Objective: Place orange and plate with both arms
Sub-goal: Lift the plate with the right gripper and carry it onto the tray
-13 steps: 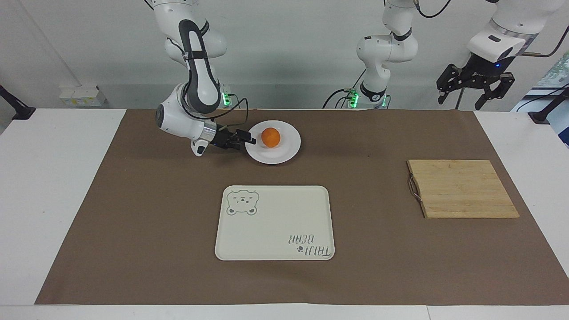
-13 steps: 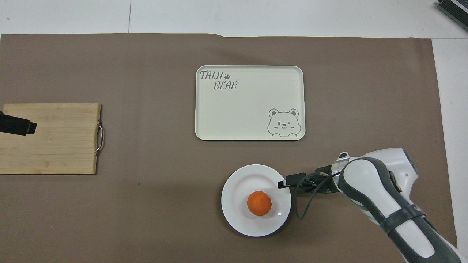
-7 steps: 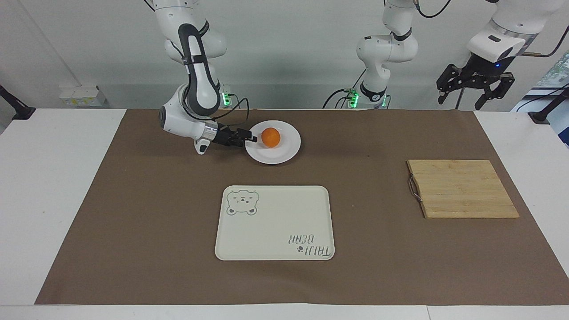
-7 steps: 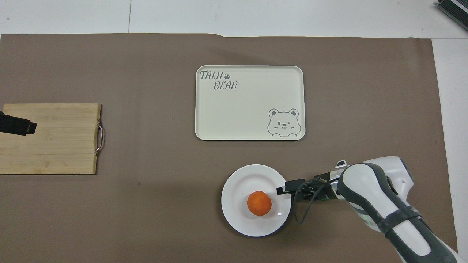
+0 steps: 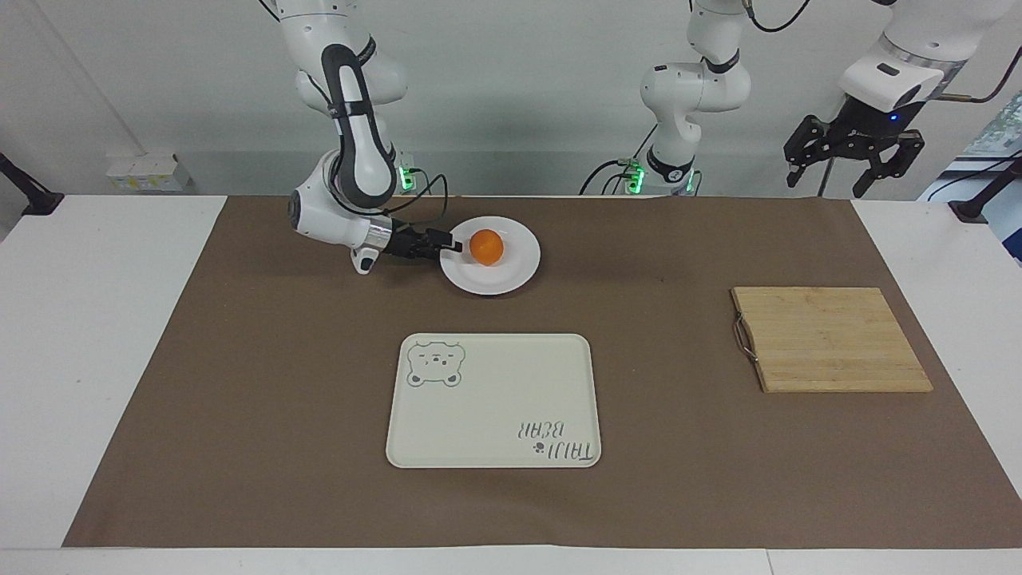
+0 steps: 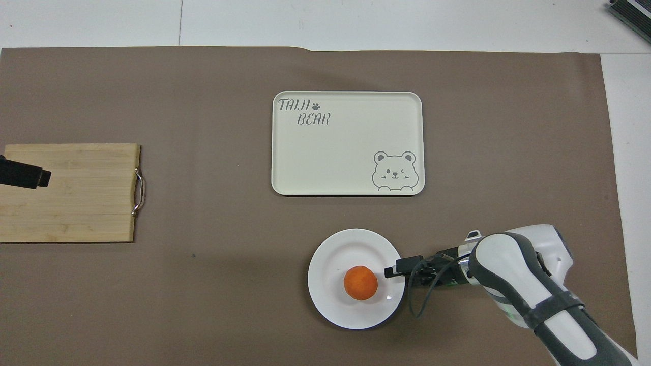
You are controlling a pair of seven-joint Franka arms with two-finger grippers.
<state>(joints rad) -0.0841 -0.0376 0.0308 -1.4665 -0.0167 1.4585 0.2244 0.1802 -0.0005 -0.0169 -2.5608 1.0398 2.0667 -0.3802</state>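
The orange point(image 5: 485, 247) point(image 6: 360, 283) sits on the white plate point(image 5: 495, 278) point(image 6: 356, 311), which lies on the brown mat close to the robots. My right gripper point(image 5: 455, 245) point(image 6: 390, 271) reaches in slanting down from the right arm's end of the table. It is open, with its tips at the plate's rim, a short gap from the orange. My left gripper point(image 5: 826, 185) waits high in the air at the left arm's end, open with nothing in it. Only one of its tips point(image 6: 25, 175) shows in the overhead view.
A cream tray point(image 5: 493, 399) point(image 6: 347, 143) with a bear drawing lies mid-table, farther from the robots than the plate. A wooden cutting board point(image 5: 830, 339) point(image 6: 76, 203) with a metal handle lies toward the left arm's end.
My right gripper has slid along the plate's rim toward the robots and now points at the orange. The plate, the orange and the left arm have not moved.
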